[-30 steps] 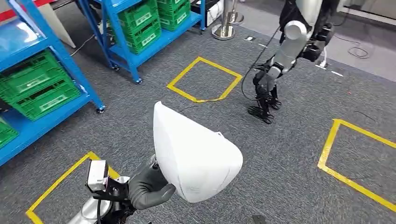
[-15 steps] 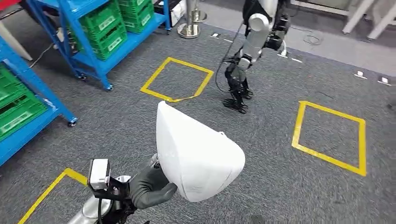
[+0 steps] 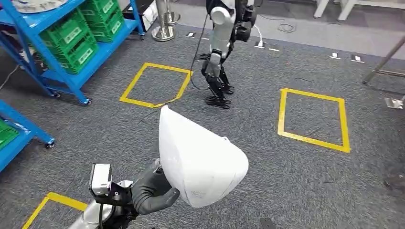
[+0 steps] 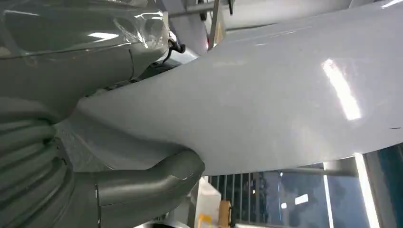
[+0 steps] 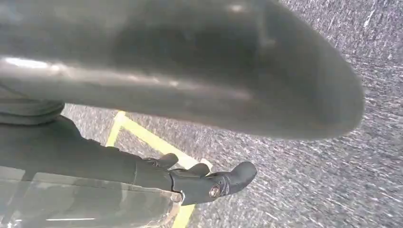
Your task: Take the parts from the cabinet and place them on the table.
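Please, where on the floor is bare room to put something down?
Bare carpet lies inside the yellow square on the right, and inside the yellow square beside the other robot. Crowded near the blue shelves with green crates.

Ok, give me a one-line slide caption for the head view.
Left hand carries a white curved shell part over grey carpet with yellow taped squares, blue racks at left.

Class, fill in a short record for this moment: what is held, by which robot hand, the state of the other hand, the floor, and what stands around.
held part: white curved shell
holder: left robot hand, gripping the shell's lower edge
right robot hand: holds nothing, fingers apart, above the floor
floor: grey carpet with yellow tape squares
surroundings: blue racks with green crates; another humanoid robot stands ahead
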Controlling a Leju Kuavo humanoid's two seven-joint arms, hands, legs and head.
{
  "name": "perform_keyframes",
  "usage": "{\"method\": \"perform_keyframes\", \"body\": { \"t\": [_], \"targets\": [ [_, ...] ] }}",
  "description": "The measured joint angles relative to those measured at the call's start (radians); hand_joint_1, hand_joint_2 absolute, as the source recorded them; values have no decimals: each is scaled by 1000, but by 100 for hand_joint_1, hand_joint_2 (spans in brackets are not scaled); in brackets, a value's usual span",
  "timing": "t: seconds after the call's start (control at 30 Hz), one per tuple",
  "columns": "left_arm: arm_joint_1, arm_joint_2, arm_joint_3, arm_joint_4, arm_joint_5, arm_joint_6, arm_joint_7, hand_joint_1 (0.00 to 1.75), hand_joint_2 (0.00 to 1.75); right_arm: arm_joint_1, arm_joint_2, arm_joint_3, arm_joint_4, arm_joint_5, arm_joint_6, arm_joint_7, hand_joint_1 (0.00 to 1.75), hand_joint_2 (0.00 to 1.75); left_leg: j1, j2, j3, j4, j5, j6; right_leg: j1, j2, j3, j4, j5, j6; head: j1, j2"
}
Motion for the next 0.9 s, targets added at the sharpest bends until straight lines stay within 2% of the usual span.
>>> {"method": "perform_keyframes", "body": {
  "t": [0.03, 0.07, 0.1, 0.13, 0.17, 0.23, 0.27, 0.3, 0.33, 0.37, 0.4, 0.43, 0.47, 0.5, 0.53, 0.57, 0.6, 0.63, 0.67, 0.7, 0.8, 0.83, 0.87, 0.9],
  "targets": [
    [2, 1, 0, 1, -1, -1, -2, 175, 175, 2, 1, 0, 0, 0, 1, 0, 0, 0, -1, -2, 16, -33, 28, 6, 2, 13, 0, 0, 0, 0, 0, 0],
    [1, 2, 0, 1, -3, -3, -5, 175, 175, 2, 2, 0, 0, 1, 3, 1, 0, 0, -1, -8, 55, -113, 76, 14, 5, 26, 2, 0, 3, -1, 0, 0],
    [1, 2, 0, 1, -5, -4, -7, 175, 175, 2, 3, 0, 0, 2, 4, 1, 0, 0, -3, -23, 103, -207, 124, 24, 5, 39, 5, 0, 4, -1, 0, 0],
    [1, 2, 1, 1, -7, -5, -8, 175, 175, 2, 5, 0, 0, 2, 5, 1, 0, 0, -4, -64, 145, -291, 158, 36, 1, 50, 4, -1, 5, 1, 0, 0],
    [2, 2, 1, 1, -8, -6, -8, 175, 175, -1, 9, -1, 0, 2, 6, 1, 0, 0, -3, -87, 153, -311, 146, 42, 8, 56, 1, 1, 10, 9, 3, 0],
    [0, 3, 1, 1, -9, -7, -9, 175, 175, -1, 9, -1, 0, 2, 8, 2, 0, 0, -10, -72, 151, -316, 147, 46, -3, 77, -12, -2, 18, 20, -5, 0],
    [-1, 3, 2, 0, -9, -7, -10, 175, 175, 3, 11, -1, 0, 2, 8, 2, 0, 0, -14, -63, 151, -320, 150, 50, -5, 86, -14, -6, 23, 28, -4, 0],
    [-1, 1, 2, -2, -9, -7, -10, 175, 175, 6, 11, -1, 0, 2, 8, 2, 0, 0, -12, -50, 159, -339, 162, 55, 2, 92, -14, -11, 27, 34, -3, 0],
    [-2, -2, 2, -2, -9, -7, -10, 175, 175, 8, 11, -1, 0, 2, 8, 3, 0, 0, -3, -32, 169, -361, 175, 52, 1, 50, -30, 10, 14, 27, 0, 0],
    [-3, -2, 2, -3, -8, -8, -11, 175, 175, 5, 10, -1, 0, 2, 8, 3, 0, 0, -7, -25, 169, -372, 182, 61, 9, 7, -53, 61, -19, 18, 3, 0],
    [-1, -2, 2, -3, -8, -8, -13, 175, 175, 0, 10, -1, 0, 2, 8, 3, 0, 0, -9, -11, 167, -372, 184, 61, 8, -10, -85, 127, -48, 15, 3, 0],
    [0, -2, 2, -2, -10, -7, -11, 175, 175, -2, 8, -1, 0, 2, 8, 3, 0, 0, -10, 5, 165, -371, 185, 60, 4, -19, -124, 210, -80, 15, 4, 0],
    [2, -1, 1, 0, -10, -8, -11, 175, 175, -2, 8, -1, 0, 3, 8, 3, 0, 0, -12, 20, 162, -371, 185, 60, 0, -23, -159, 287, -106, 19, 4, 0],
    [3, -1, 0, 0, -10, -9, -11, 175, 175, 0, 8, -1, 0, 3, 8, 3, 0, 0, -12, 33, 161, -371, 185, 60, -4, -25, -169, 315, -110, 28, 5, 0],
    [3, -1, 0, 1, -10, -10, -11, 175, 175, 3, 8, -1, 0, 3, 8, 3, 0, 0, -11, 46, 161, -370, 184, 58, -10, -29, -149, 283, -94, 42, 5, 0],
    [3, -1, 0, 1, -10, -10, -11, 175, 175, 4, 7, -1, 0, 3, 8, 3, 0, 0, -11, 56, 161, -370, 183, 56, -15, -35, -113, 221, -70, 55, 5, 0],
    [3, -2, 0, 1, -10, -10, -11, 175, 175, 4, 5, -1, 0, 3, 8, 3, 0, 0, -8, 68, 161, -365, 181, 50, -22, -52, -49, 107, -33, 71, 5, 0],
    [3, -2, 0, 0, -10, -10, -12, 175, 175, 2, 4, -1, 0, 5, 8, 3, 0, 0, -8, 77, 160, -355, 175, 42, -25, -94, 14, 0, -6, 81, 5, 0],
    [4, -1, 1, 0, -10, -10, -13, 175, 175, -1, 6, -1, 0, 5, 9, 3, 0, 0, -17, 85, 154, -349, 168, 31, -13, -103, 22, 0, -12, 69, 5, 0],
    [4, 0, 2, 0, -11, -11, -14, 175, 175, -1, 7, -1, 0, 5, 11, 3, 0, 0, -16, 92, 153, -340, 165, 26, -14, -87, 15, -7, -7, 54, 2, 0],
    [5, 0, 6, -1, -10, -14, -17, 175, 175, 4, 5, -1, 1, 3, 9, 6, 0, 0, -10, 112, 153, -337, 163, 18, -12, -62, 7, -2, -4, 37, 3, 0],
    [5, 0, 8, -2, -11, -14, -17, 175, 175, 7, 6, -1, 1, 3, 6, 6, 0, 0, 0, 80, 150, -326, 149, 6, -19, -53, 7, -4, 0, 28, 2, 0],
    [6, 0, 9, -3, -10, -15, -18, 175, 175, 6, 7, -2, 1, 3, 5, 7, 0, 0, 2, 38, 134, -285, 114, 4, -18, -43, 6, -4, 1, 25, 2, 0],
    [9, 1, 10, -3, -11, -15, -20, 175, 175, 4, 8, -2, 1, 3, 4, 7, 0, 0, 2, 14, 104, -211, 70, 4, -15, -36, 5, -4, 3, 18, 2, 0]
  ]
}}
